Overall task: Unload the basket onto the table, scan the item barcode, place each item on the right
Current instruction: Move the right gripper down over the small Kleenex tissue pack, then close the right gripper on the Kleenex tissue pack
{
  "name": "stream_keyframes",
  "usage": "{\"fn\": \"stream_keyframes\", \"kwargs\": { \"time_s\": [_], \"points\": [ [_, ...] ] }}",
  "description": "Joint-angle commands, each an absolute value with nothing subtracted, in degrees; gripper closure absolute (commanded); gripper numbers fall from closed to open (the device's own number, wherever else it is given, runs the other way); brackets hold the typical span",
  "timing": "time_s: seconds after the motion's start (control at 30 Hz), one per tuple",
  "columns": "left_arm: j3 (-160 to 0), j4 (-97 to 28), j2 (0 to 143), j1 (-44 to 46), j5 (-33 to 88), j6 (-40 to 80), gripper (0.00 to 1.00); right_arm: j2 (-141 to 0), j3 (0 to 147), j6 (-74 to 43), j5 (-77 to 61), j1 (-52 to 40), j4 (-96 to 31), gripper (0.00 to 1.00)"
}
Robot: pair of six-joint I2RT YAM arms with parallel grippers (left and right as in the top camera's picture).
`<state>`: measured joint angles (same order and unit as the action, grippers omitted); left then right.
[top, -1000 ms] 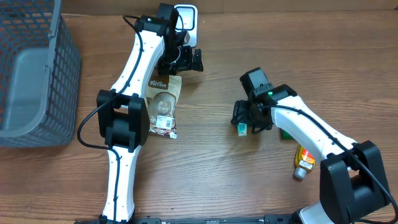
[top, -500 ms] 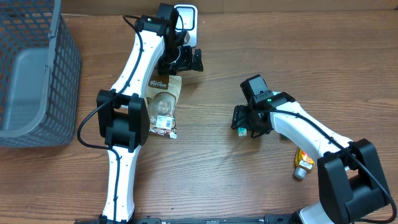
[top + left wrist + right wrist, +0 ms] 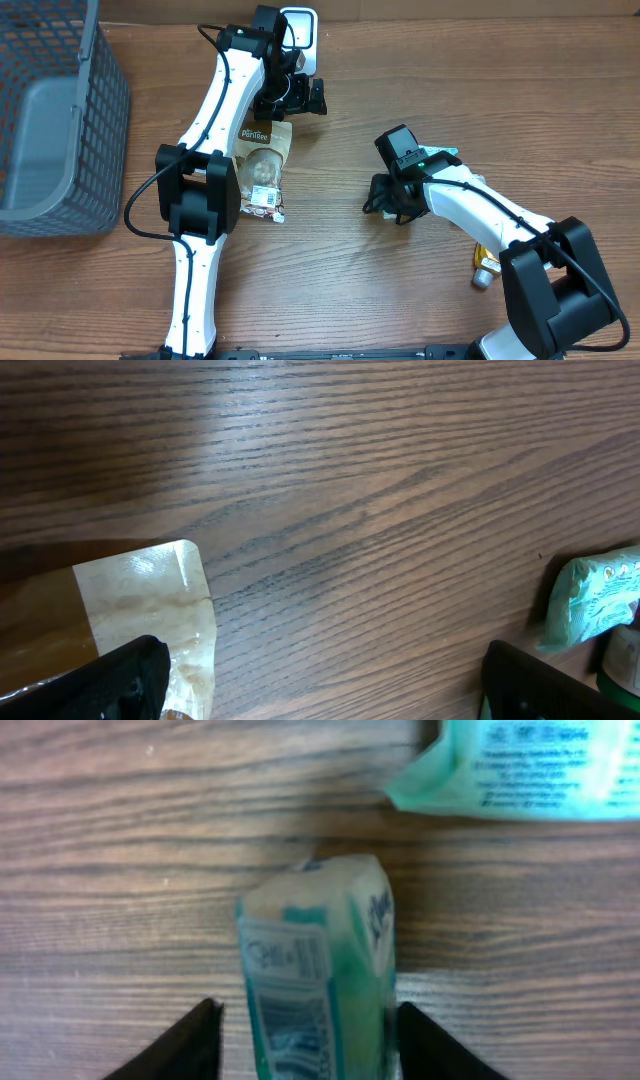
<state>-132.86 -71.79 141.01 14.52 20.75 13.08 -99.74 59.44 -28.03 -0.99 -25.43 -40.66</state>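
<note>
From above, the left gripper is being held near the white scanner at the far edge of the table. Its fingers are being kept wide apart, with nothing between them. A brown pouch is lying beside that arm. The right gripper is being held low over the table's middle.

In the left wrist view, bare wood is being shown between the two dark fingers. A pouch corner is being shown on the left.

In the right wrist view, the small green packet is being shown on the table between the right fingers, barcode facing up. The fingers are being kept apart. A gap is being left on one side, so the packet is not being squeezed.
</note>
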Motion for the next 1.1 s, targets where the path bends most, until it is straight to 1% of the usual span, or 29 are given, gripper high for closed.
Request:
{"fn": "stream_keyframes", "kwargs": {
  "time_s": [0.0,0.03,0.07,0.13,0.47,0.5,0.53,0.57,0.67,0.7,0.8,0.83,0.87,0.9,0.93,1.0,1.07],
  "points": [
    [-133.34,-71.7,138.32,14.66,20.36,11.57,0.0,-100.01,59.2,-28.29,-0.08,-25.39,-40.53,0.63],
    [-133.34,-71.7,138.32,14.66,20.36,11.57,0.0,-100.01,59.2,-28.29,-0.05,-25.39,-40.53,0.66],
    [-133.34,-71.7,138.32,14.68,20.36,11.6,0.0,-100.01,59.2,-28.29,-0.05,-25.39,-40.56,0.66],
    [-133.34,-71.7,138.32,14.68,20.36,11.57,0.0,-100.01,59.2,-28.29,-0.08,-25.39,-40.56,0.74],
    [-133.34,-71.7,138.32,14.68,20.36,11.6,0.0,-100.01,59.33,-28.27,-0.51,-25.39,-40.56,0.74],
    [-133.34,-71.7,138.32,14.68,20.36,11.6,0.0,-100.01,59.33,-28.29,-0.51,-25.39,-40.53,0.73],
    [-133.34,-71.7,138.32,14.68,20.36,11.57,0.0,-100.01,59.33,-28.29,-0.54,-25.39,-40.56,0.66],
    [-133.34,-71.7,138.32,14.68,20.36,11.57,0.0,-100.01,59.33,-28.29,-0.54,-25.39,-40.56,0.62],
    [-133.34,-71.7,138.32,14.68,20.36,11.6,0.0,-100.01,59.33,-28.27,-0.54,-25.39,-40.56,0.59],
    [-133.34,-71.7,138.32,14.63,20.36,11.57,0.0,-100.01,59.33,-28.27,-0.51,-25.39,-40.56,0.6],
    [-133.34,-71.7,138.32,14.66,20.36,11.6,0.0,-100.01,59.33,-28.29,-0.51,-25.39,-40.56,0.78],
    [-133.34,-71.7,138.32,14.66,20.36,11.6,0.0,-100.01,59.33,-28.29,-0.51,-25.39,-40.56,0.78],
    [-133.34,-71.7,138.32,14.66,20.36,11.57,0.0,-100.01,59.33,-28.29,-0.51,-25.39,-40.56,0.78],
    [-133.34,-71.7,138.32,14.66,20.36,11.6,0.0,-100.01,59.33,-28.29,-0.51,-25.39,-40.56,0.67],
    [-133.34,-71.7,138.32,14.66,20.36,11.6,0.0,-100.01,59.33,-28.29,-0.51,-25.39,-40.53,0.53],
    [-133.34,-71.7,138.32,14.66,20.36,11.6,0.0,-100.01,59.33,-28.27,-0.49,-25.39,-40.29,0.44],
    [-133.34,-71.7,138.32,14.66,20.36,11.6,0.0,-100.01,59.35,-28.08,-0.47,-25.36,-39.94,0.43]
  ]
}}
